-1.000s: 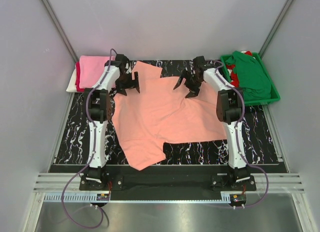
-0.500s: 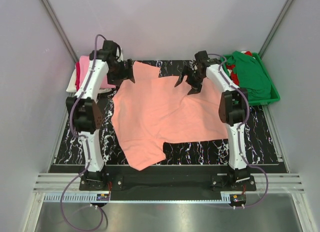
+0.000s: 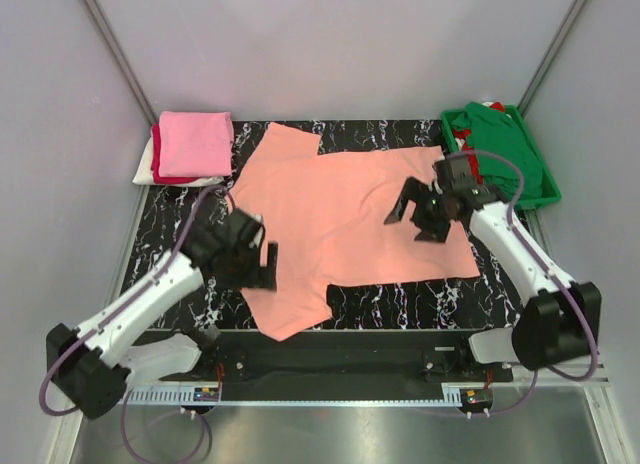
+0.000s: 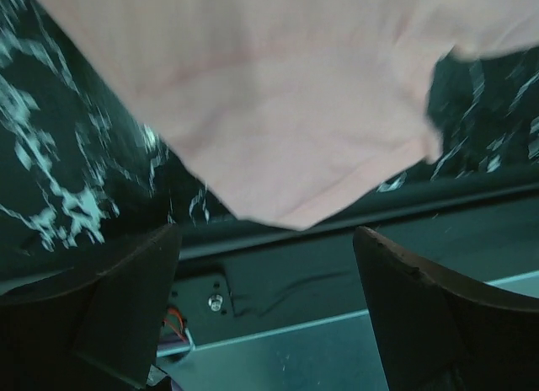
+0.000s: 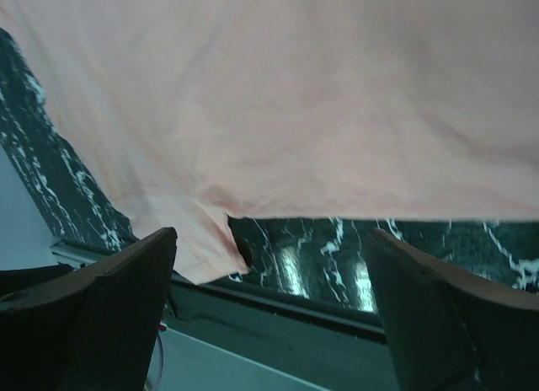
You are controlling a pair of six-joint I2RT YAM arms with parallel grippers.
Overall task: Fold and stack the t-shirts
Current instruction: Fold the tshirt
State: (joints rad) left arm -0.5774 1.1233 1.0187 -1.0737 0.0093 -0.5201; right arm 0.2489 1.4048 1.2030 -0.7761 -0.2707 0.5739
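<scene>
Left pincer (image 3: 262,271) and right pincer (image 3: 412,222), jaws wide apart, hover over the salmon t-shirt (image 3: 330,214) spread on the tabletop (image 3: 150,224); the green tray (image 3: 540,201) holds a dark green shirt (image 3: 505,144) and red cloth (image 3: 462,142).

Pale grey walls (image 3: 350,44), black white-veined tabletop (image 3: 400,304), brushed-metal ledge (image 3: 350,434) along the near edge.

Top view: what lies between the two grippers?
The top view shows only the salmon-peach t-shirt, spread on the mat; left gripper and right gripper both open above it.
</scene>
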